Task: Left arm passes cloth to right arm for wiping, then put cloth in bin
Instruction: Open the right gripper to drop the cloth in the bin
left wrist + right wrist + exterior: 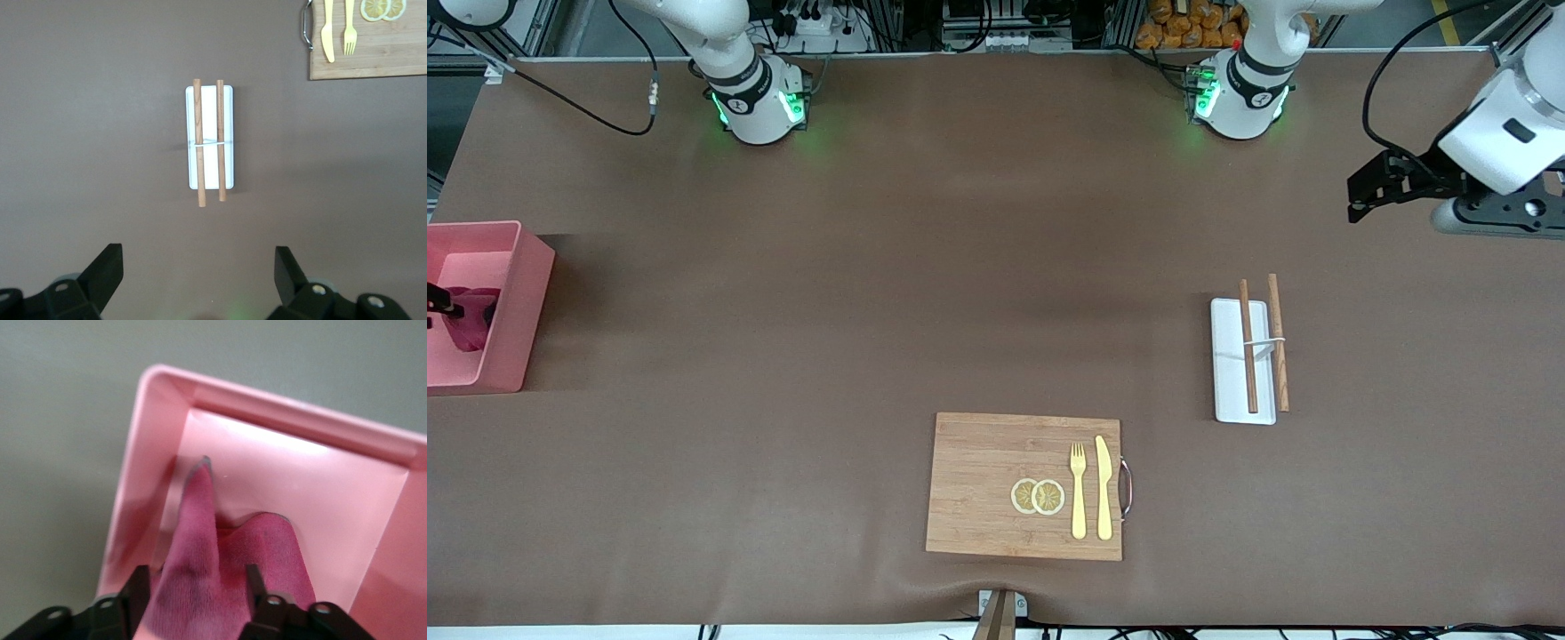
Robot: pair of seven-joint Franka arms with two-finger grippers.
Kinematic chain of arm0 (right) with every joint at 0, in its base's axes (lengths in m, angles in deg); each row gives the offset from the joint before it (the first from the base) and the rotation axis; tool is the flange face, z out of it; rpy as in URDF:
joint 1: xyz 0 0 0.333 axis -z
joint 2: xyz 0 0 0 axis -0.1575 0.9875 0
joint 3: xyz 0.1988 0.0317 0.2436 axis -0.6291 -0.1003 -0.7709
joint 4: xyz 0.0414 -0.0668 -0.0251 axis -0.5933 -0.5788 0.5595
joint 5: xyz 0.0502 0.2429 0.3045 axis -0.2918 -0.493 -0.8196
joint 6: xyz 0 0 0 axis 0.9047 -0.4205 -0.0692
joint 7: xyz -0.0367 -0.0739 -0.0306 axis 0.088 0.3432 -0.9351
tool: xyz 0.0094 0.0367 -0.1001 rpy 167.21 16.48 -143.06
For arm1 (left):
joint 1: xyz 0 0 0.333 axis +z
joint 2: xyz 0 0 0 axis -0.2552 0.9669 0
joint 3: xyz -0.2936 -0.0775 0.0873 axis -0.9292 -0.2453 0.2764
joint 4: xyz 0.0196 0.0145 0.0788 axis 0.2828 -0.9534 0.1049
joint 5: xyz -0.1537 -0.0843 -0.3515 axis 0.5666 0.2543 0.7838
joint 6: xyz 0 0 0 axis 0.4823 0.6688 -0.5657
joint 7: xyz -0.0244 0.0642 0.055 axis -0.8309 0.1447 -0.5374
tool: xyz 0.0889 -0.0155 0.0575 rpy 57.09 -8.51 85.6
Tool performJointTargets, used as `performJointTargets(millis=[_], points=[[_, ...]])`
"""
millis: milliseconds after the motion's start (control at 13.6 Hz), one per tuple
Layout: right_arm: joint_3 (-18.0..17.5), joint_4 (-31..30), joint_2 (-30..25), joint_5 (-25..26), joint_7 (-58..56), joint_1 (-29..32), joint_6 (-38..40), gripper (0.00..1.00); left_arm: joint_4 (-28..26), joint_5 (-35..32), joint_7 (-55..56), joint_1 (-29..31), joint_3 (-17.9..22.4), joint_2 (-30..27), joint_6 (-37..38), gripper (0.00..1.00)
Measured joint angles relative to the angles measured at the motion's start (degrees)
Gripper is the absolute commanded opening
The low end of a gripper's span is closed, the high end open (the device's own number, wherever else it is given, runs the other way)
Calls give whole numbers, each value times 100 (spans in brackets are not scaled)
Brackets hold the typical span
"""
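A: Start with the bench (pixel 960 267), brown from end to end. At nine o'clock in the front view, hard on its edge at the right arm's end, sits the bin (pixel 520 302), salmon-pink and smooth-walled.

B: And at about five o'clock, the wooden board (pixel 996 484) with its fork and knife, the white tray (pixel 1232 391) with two sticks just past it toward the left arm's end. None of that matters now.

A: No, it's all at the bin. The cloth (pixel 220 567) is down inside the walls, its lower folds on the floor, one corner drooping toward a side wall.

B: The right gripper (pixel 193 593)?

A: Over the bin, fingers either side of the cloth's top fold. It's letting go; the fabric fills the gap between them.

B: So to finish well?

A: Spread wide, then rise straight up so no fold snags a finger and gets dragged out over the rim.

B: The left gripper (pixel 197 280)?

A: Waiting at three o'clock, above the bench, fingers spread wide and empty.
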Motion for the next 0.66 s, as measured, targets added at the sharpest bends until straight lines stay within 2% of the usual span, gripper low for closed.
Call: performJointTargets(millis=[295,664], points=[[-46,588,-324,0,177,-327,1103,100,61,0,0,37,20,0,-15,100],[-79,692,-1027,202,2349,-1393,2410,100,162,0,-11,289,76,-3,-8,100]])
